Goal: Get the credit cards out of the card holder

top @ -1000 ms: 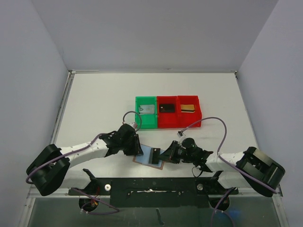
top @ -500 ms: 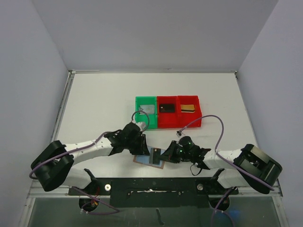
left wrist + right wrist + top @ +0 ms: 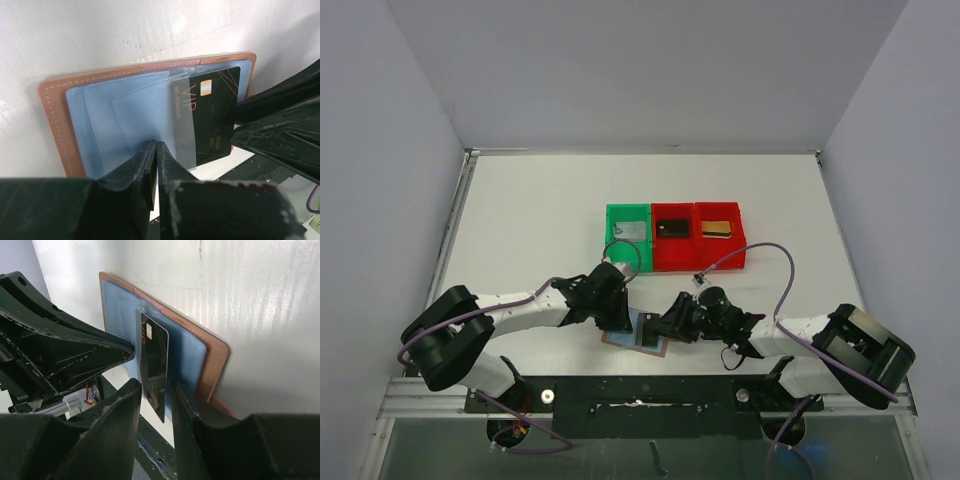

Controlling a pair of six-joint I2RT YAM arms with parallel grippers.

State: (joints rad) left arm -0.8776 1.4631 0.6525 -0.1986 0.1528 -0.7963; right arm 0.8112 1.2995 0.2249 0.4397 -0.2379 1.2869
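Flat brown leather bifold card holder (image 3: 52, 130) lies open on the white table (image 3: 540, 220), close to its near edge, blue-grey pockets facing up. One glossy black VIP card (image 3: 212, 115) sits partly drawn out of a pocket, its free end pointing toward the right arm. Left gripper (image 3: 156, 150): fingers closed together, tips pressed onto the blue pocket as a hold-down. Right gripper (image 3: 155, 385): fingers narrowly parted and astride the card's free end, with a gap showing on either side, so no firm pinch is evident. Further back, a silver-grey card (image 3: 632, 231) lies in the green plastic bin (image 3: 628, 258), a second black card (image 3: 670, 228) in the middle red bin (image 3: 672, 255), and a gold-tan card (image 3: 717, 229) in the right red bin (image 3: 720, 252). Risks, as judged: the right fingers sit near a corner of the card, so closing there may pivot it or let it slip. The card could bind in the pocket, and a pull would then drag the whole holder toward the table edge. The left tips bear on slick lining over a small contact and may skid off.
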